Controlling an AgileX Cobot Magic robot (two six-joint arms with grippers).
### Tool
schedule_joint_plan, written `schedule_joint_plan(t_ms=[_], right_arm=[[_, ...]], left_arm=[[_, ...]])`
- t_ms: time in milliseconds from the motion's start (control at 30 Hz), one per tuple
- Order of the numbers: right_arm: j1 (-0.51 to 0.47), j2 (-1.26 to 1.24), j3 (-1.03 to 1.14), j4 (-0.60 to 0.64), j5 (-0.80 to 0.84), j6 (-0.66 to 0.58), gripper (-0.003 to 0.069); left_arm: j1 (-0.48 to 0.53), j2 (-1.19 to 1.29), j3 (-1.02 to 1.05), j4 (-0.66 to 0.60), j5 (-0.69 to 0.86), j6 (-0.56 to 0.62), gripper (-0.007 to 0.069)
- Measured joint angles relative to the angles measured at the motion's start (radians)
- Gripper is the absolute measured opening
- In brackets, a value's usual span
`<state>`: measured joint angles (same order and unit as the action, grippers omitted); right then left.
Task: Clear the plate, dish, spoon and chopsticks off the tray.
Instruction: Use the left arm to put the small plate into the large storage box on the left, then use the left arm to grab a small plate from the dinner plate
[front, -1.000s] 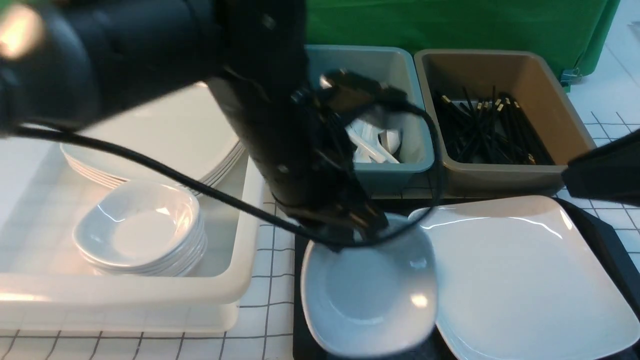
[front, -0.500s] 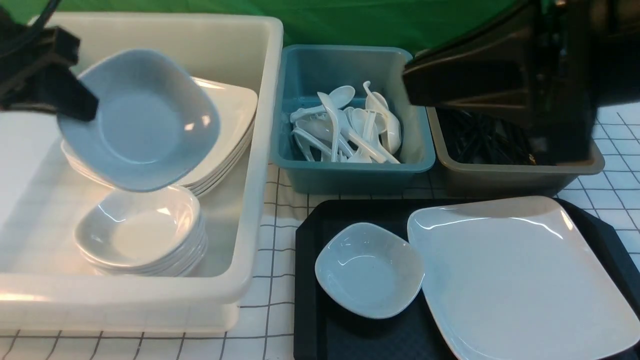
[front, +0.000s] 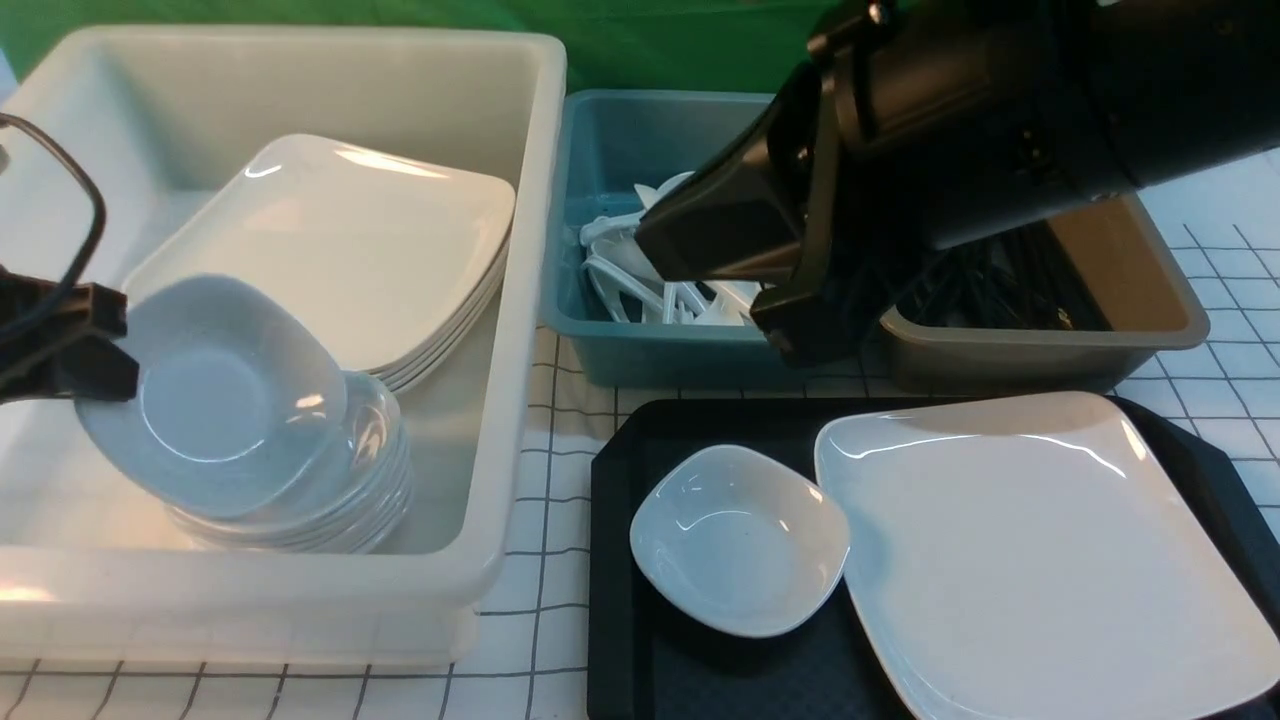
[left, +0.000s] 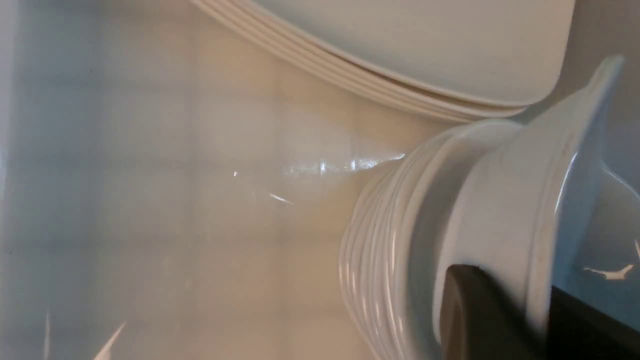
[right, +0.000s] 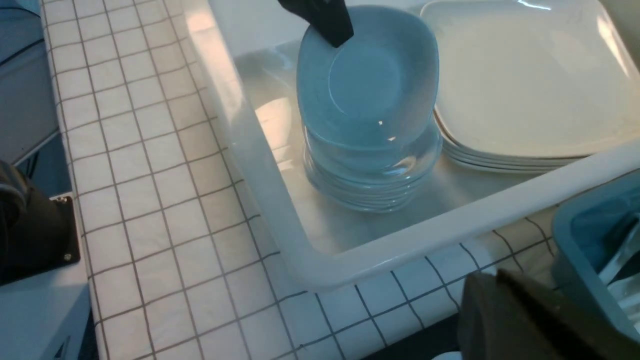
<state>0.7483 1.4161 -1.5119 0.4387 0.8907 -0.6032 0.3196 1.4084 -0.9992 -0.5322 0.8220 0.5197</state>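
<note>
White dish (front: 215, 400) tilted over stack (front: 375, 490) in tub (front: 500, 400), rim clamped by left gripper (front: 95, 345). Right gripper (front: 660, 245) closed, empty, above teal bin (front: 600, 340). Plate (front: 1040, 560) and second dish (front: 740, 540) on tray (front: 620, 600).
Left wrist: fingers (left: 480, 310) straddle the dish (left: 505, 200) rim.
Right wrist: same grip seen on the dish (right: 370, 80).
</note>
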Motion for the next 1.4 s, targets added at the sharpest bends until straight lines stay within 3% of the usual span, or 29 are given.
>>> schedule_joint_plan(t_ms=[100,133,167,200,267,300,367,433,567,667,733,867,967,1100,1133,1267,1400], right_arm=[[0.0,0.0,0.0,-0.002,0.0,0.003,0.001],[0.0,0.0,0.0,-0.002,0.0,0.004,0.001],[0.0,0.0,0.0,-0.003,0.001,0.012,0.001],[0.0,0.0,0.0,-0.004,0.001,0.017,0.001],[-0.004,-0.004,0.0,-0.032,0.011,0.058,0.001],[-0.004,-0.003,0.0,-0.036,0.013,0.062,0.001],[-0.015,-0.011,0.0,-0.086,0.037,0.106,0.001],[-0.041,-0.032,0.0,-0.166,0.083,0.163,0.001],[-0.088,-0.067,0.0,-0.289,0.188,0.231,0.001],[-0.156,-0.11,0.021,-0.356,0.296,0.258,0.001],[-0.197,-0.141,0.073,-0.37,0.305,0.264,0.001],[-0.288,-0.212,0.23,-0.378,0.291,0.281,0.001],[-0.33,-0.249,0.309,-0.379,0.272,0.296,0.001],[-0.362,-0.307,0.422,-0.381,0.24,0.346,0.001],[-0.365,-0.338,0.458,-0.38,0.229,0.354,0.001],[-0.368,-0.413,0.488,-0.378,0.206,0.366,0.001],[-0.368,-0.468,0.488,-0.377,0.185,0.368,0.001]], left_arm=[[-0.051,0.031,0.001,0.007,-0.016,0.005,0.0213],[-0.051,0.031,0.001,0.009,-0.016,0.005,0.0213],[-0.076,0.047,0.001,0.03,-0.019,0.005,0.0284],[-0.079,0.049,0.001,0.041,-0.02,0.003,0.0303],[-0.112,0.056,-0.019,0.186,-0.01,-0.087,0.0407],[-0.114,0.056,-0.023,0.201,-0.009,-0.099,0.0411],[-0.132,0.05,-0.069,0.353,0.025,-0.224,0.0433],[-0.16,0.03,-0.135,0.485,0.09,-0.344,0.0423],[-0.238,-0.005,-0.226,0.522,0.154,-0.405,0.0329],[-0.436,-0.026,-0.261,0.438,0.161,-0.385,0.0134],[-0.573,-0.021,-0.262,0.389,0.132,-0.362,0.005],[-0.877,0.042,-0.261,0.354,0.008,-0.333,0.0006],[-0.995,0.102,-0.261,0.374,-0.057,-0.328,0.0019],[-1.137,0.247,-0.261,0.43,-0.146,-0.328,0.012],[-1.171,0.311,-0.261,0.455,-0.178,-0.328,0.0186],[-1.209,0.447,-0.261,0.532,-0.26,-0.325,0.0371],[-1.21,0.522,-0.261,0.594,-0.299,-0.325,0.0473]])
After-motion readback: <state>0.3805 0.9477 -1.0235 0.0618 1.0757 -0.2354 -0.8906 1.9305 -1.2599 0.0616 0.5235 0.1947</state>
